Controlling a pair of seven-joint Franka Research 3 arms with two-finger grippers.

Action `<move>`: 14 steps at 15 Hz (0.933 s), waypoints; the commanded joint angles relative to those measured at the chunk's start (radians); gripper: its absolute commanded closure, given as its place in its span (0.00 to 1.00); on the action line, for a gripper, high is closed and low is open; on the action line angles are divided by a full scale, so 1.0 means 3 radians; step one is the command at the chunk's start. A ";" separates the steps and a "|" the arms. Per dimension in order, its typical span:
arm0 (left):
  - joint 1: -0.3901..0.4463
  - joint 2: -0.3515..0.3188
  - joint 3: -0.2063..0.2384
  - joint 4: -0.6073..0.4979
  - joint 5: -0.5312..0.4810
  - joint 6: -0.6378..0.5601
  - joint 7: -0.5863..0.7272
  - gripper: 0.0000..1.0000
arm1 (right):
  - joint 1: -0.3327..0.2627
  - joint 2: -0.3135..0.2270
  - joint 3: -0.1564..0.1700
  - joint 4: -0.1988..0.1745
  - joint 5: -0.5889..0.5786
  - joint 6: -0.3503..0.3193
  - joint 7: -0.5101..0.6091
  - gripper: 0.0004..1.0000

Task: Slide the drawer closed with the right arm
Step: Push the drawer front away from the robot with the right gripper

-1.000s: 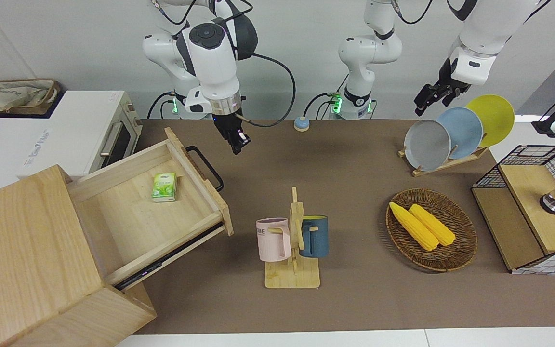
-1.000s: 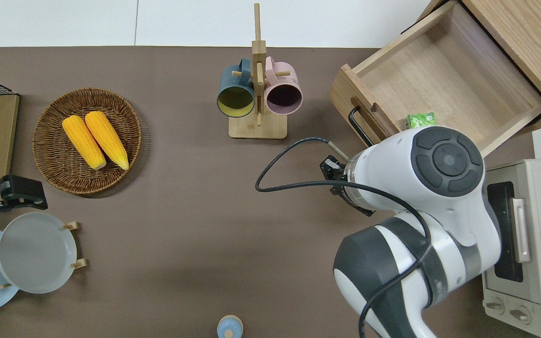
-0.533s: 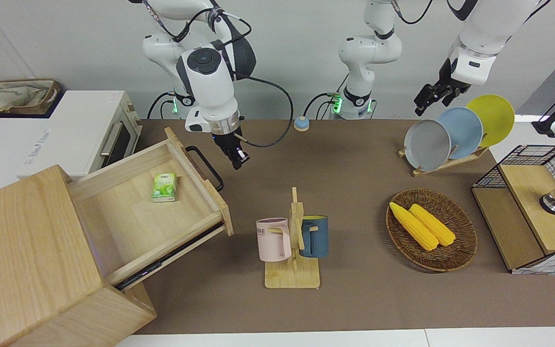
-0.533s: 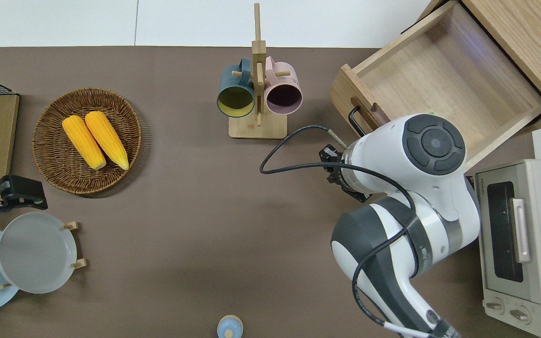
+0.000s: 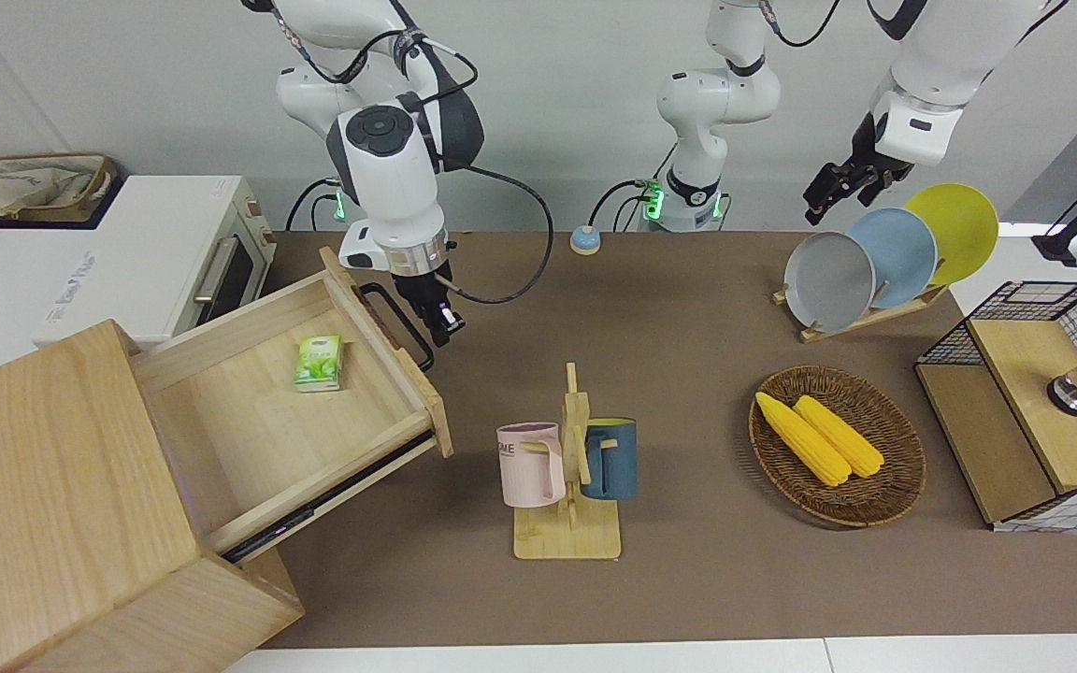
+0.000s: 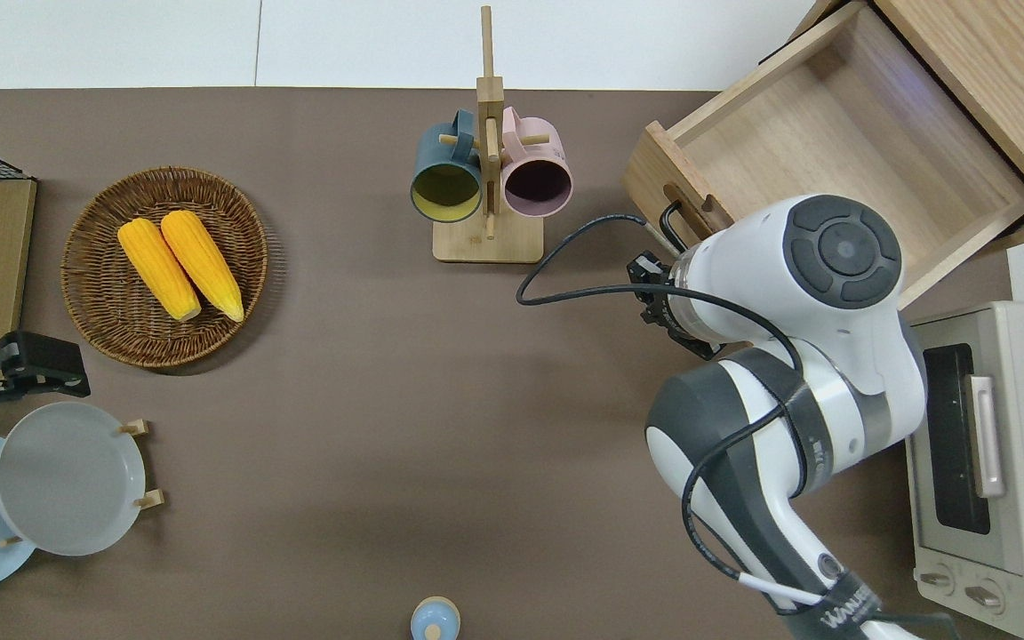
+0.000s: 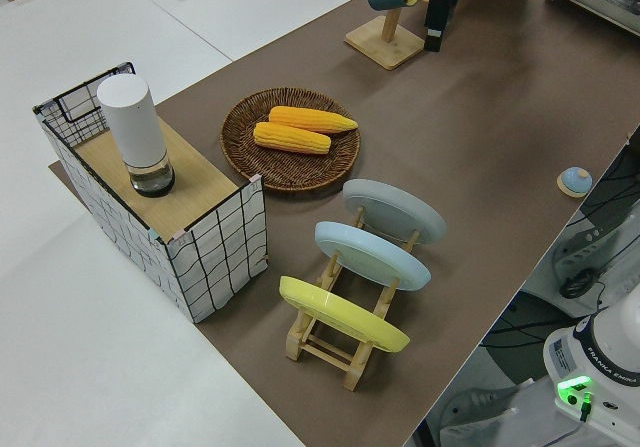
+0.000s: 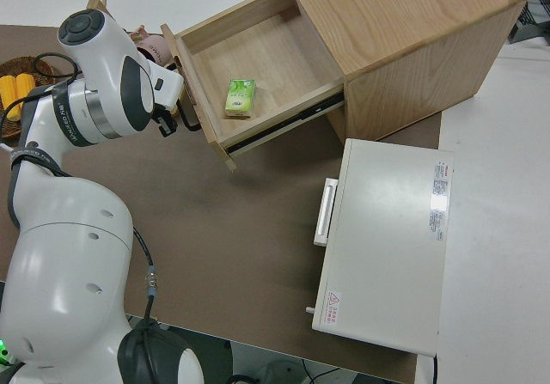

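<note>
**Open drawer, right gripper at the handle**

We see the light-wood drawer pulled out of its cabinet, holding a green packet. The right gripper hangs just beside the black loop handle; its fingers are shut. The left arm is parked.

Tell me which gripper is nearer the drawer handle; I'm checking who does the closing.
Right. The right gripper is right beside the drawer handle; the left gripper is parked at the table's opposite end.
</note>
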 commanded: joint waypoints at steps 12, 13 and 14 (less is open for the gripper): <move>-0.0014 -0.0028 0.0017 0.0001 -0.0012 -0.0007 0.0032 0.01 | -0.0214 0.0352 0.0032 0.0468 -0.0424 -0.0009 0.0006 1.00; -0.0014 -0.0028 0.0017 0.0001 -0.0012 -0.0007 0.0032 0.01 | -0.0255 0.0378 0.0032 0.0493 -0.0465 -0.0014 -0.0029 1.00; -0.0014 -0.0028 0.0017 0.0001 -0.0012 -0.0007 0.0032 0.01 | -0.0306 0.0398 0.0032 0.0509 -0.0481 -0.0014 -0.0055 1.00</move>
